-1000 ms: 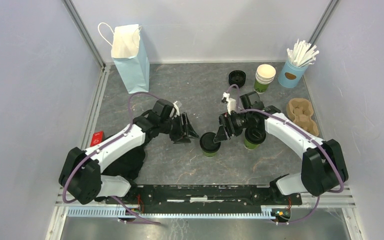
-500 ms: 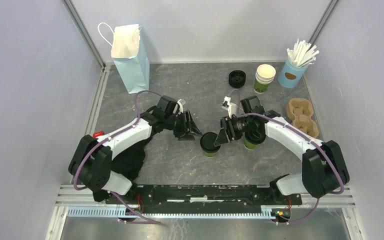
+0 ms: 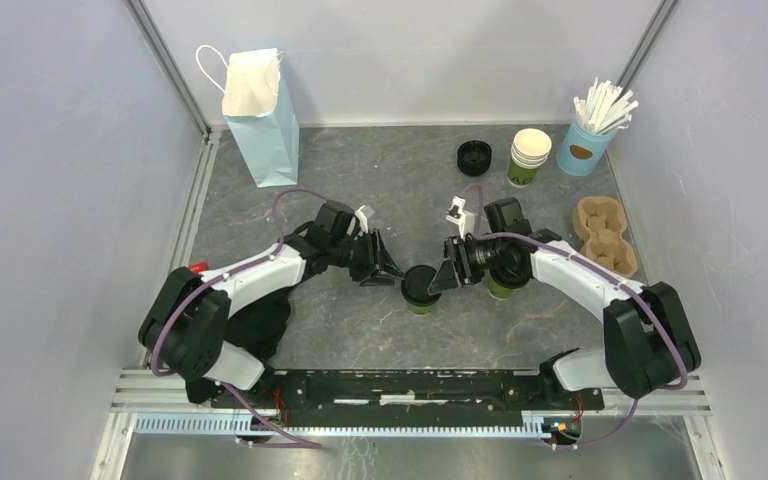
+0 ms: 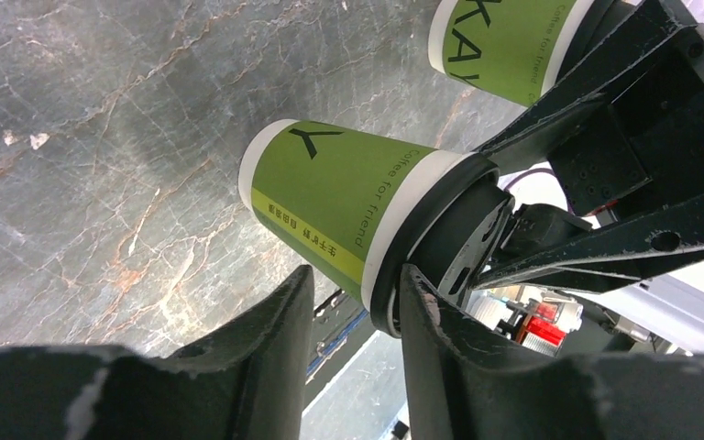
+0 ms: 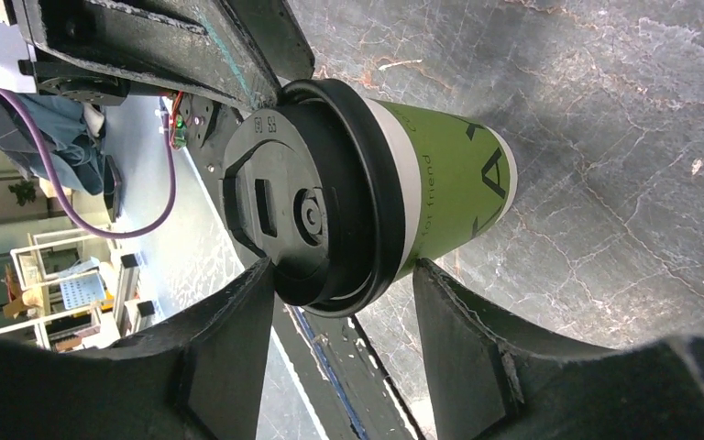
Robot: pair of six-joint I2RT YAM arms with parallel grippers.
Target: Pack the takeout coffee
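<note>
One takeout coffee cup [image 3: 420, 288], green with a pale band and black lid, stands upright mid-table. It also shows in the left wrist view [image 4: 348, 206] and the right wrist view [image 5: 376, 197]. My left gripper [image 3: 387, 268] is open, its tips just at the cup's left side; in its own view [image 4: 357, 275] the lid rim sits at the right fingertip. My right gripper [image 3: 444, 277] is open at the cup's right side, its tips [image 5: 344, 270] flanking the lid end without closing on it. The second coffee cup [image 3: 501, 287] stands partly hidden under my right arm and shows in the left wrist view [image 4: 504, 46].
A pale blue paper bag [image 3: 260, 120] stands at the back left. A stack of black lids [image 3: 474, 157], lidless cups [image 3: 530, 155] and a blue holder of white stirrers [image 3: 590, 135] are at the back right. A cardboard cup carrier [image 3: 603, 232] lies right. Black cloth [image 3: 260, 325] lies under my left arm.
My left gripper has moved right, up to the cup's side. My right gripper has shifted slightly toward the front. The cups have not moved.
</note>
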